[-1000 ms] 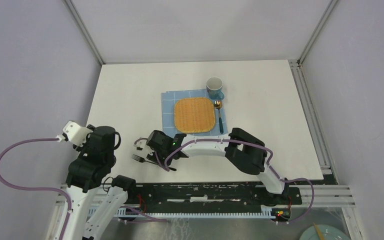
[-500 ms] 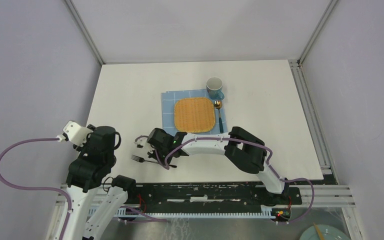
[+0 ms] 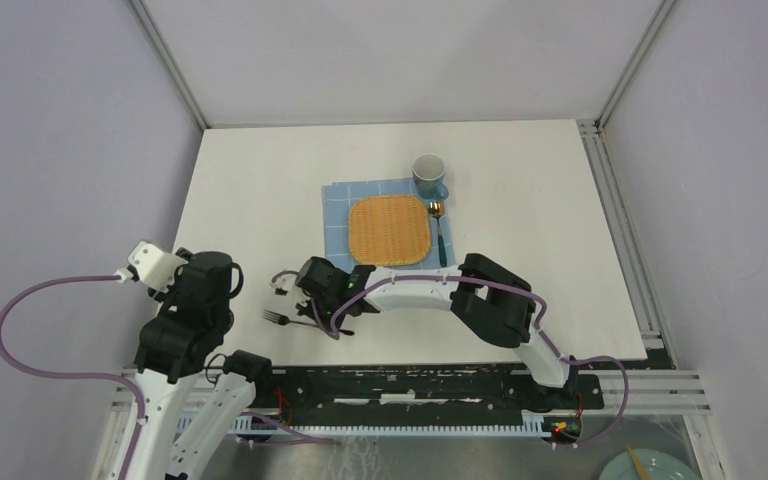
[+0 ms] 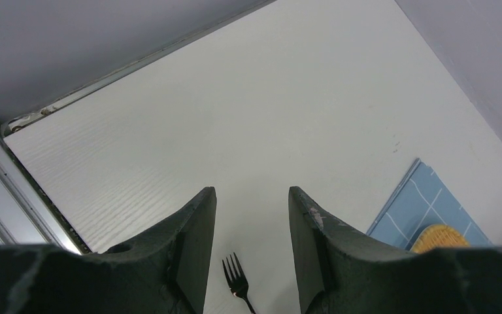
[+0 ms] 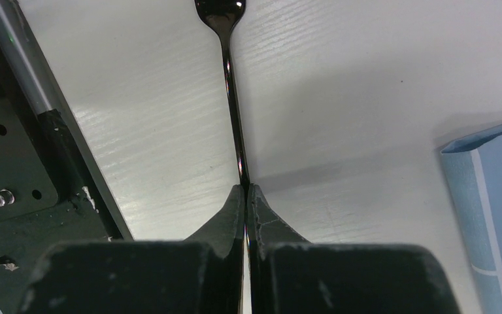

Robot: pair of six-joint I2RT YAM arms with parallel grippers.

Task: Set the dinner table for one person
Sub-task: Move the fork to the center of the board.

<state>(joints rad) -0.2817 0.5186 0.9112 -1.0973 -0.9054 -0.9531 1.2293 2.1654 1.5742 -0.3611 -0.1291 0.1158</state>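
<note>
Two claws show. The right claw (image 5: pixel 246 190) is clenched tight on the thin handle of a black fork (image 5: pixel 231 78). The fork is down low at the white worktop (image 3: pixel 250 190), near its front edge, and its prongs point away from the claw. The left claw (image 4: pixel 251 196) is released, with its two fingers apart and nothing between them. It hangs over the near left side. The big worktop fills the space in front of both arms. Farther back on it lies a blue checked cloth (image 3: pixel 338 195). An orange woven mat (image 3: pixel 390 230) sits on the cloth. A blue mug (image 3: pixel 429 175) stands at the cloth's far right corner. A spoon (image 3: pixel 441 240) lies just right of the mat.
</note>
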